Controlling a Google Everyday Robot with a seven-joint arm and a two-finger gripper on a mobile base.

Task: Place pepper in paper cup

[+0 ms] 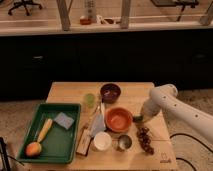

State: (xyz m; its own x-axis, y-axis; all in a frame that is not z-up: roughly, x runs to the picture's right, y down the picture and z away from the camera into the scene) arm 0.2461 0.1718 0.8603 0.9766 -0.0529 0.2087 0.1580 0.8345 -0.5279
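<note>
The pepper (136, 119) shows as a small dark-green bit on the wooden table (65, 92), just right of the orange bowl (119, 119). My gripper (141, 118) hangs from the white arm (167, 102) and is down at the pepper, partly covering it. The paper cup (102, 141) stands white and upright near the table's front edge, left of the gripper and in front of the orange bowl.
A small metal cup (124, 142) stands right of the paper cup. Dark red grapes (145, 140) lie below the gripper. A dark bowl (110, 92) and light-green cup (89, 100) stand behind. A green tray (27, 150) at left holds a yellow vegetable (44, 130), an orange fruit (33, 149) and a sponge (63, 120).
</note>
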